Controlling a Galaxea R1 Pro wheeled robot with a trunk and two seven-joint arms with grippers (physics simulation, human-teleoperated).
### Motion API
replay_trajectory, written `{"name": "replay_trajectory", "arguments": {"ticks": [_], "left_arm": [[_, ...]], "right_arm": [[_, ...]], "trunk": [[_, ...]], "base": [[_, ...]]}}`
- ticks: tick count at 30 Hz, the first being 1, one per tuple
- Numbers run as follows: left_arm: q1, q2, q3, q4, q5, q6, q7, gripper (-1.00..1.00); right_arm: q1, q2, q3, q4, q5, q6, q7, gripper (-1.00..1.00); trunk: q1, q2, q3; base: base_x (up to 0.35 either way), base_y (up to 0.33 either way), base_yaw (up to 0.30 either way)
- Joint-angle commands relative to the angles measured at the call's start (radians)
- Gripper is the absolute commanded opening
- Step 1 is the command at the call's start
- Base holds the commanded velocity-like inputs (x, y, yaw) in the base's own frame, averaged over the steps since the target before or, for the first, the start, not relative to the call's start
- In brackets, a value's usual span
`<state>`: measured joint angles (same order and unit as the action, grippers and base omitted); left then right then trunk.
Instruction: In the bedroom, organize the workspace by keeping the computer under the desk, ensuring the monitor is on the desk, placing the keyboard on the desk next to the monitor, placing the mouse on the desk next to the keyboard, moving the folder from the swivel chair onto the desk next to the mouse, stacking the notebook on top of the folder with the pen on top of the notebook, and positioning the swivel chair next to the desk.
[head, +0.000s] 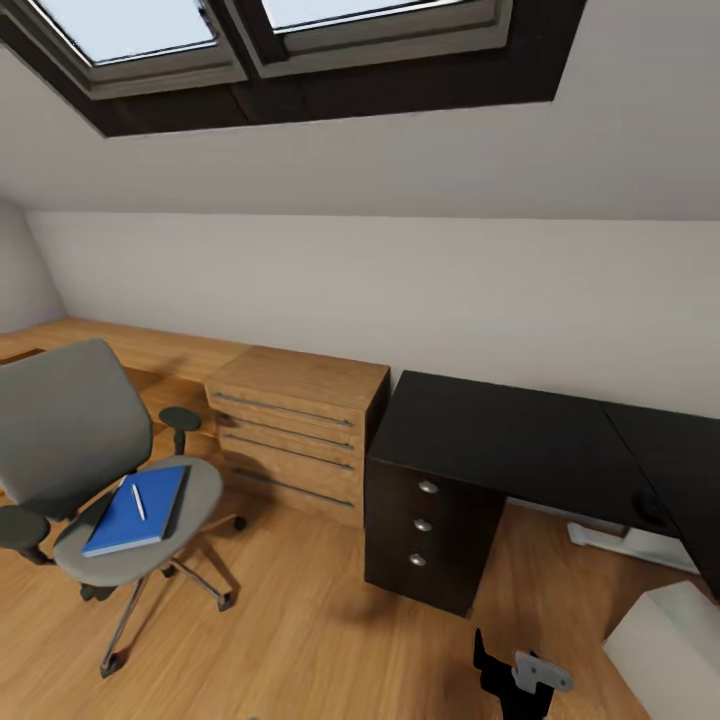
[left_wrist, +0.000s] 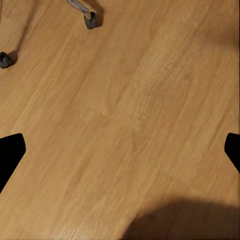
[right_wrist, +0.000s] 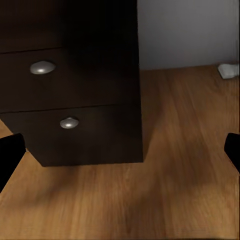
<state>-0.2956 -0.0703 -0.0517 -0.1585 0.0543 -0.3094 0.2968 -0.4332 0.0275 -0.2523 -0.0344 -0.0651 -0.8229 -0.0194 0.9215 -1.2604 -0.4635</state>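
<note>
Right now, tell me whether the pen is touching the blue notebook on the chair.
Touching. The head view shows the pen lying flat on the blue notebook, which rests on the swivel chair seat.

A grey swivel chair (head: 75, 450) stands on the wood floor, well left of the black desk (head: 520, 440). On its seat lies a blue notebook (head: 135, 510) with a white pen (head: 138, 501) on top, far from either gripper.

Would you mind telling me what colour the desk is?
The desk is black, with small silver drawer knobs; the head view shows it best.
</note>
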Motion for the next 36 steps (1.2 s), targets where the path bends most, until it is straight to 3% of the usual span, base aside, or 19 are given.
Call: {"name": "replay_trajectory", "arguments": {"ticks": [1, 23, 36], "left_arm": [[0.0, 0.0, -0.006, 0.002, 0.006, -0.003, 0.004, 1.0], [0.0, -0.002, -0.007, 0.008, 0.006, -0.004, 0.004, 1.0], [0.0, -0.002, -0.007, 0.008, 0.006, -0.004, 0.004, 1.0]], "right_arm": [[-0.001, 0.001, 0.005, 0.001, -0.007, -0.002, -0.002, 1.0], [-0.001, -0.002, 0.005, 0.001, -0.007, -0.002, -0.002, 1.0], [-0.001, -0.007, 0.007, 0.001, -0.006, 0.0, -0.001, 1.0]], "trunk": [[0.0, -0.001, -0.001], [0.0, -0.001, -0.001], [0.0, -0.001, -0.001]], "base": [[0.0, 0.0, -0.3], [0.014, 0.0, -0.294], [0.245, 0.0, -0.058]]}}
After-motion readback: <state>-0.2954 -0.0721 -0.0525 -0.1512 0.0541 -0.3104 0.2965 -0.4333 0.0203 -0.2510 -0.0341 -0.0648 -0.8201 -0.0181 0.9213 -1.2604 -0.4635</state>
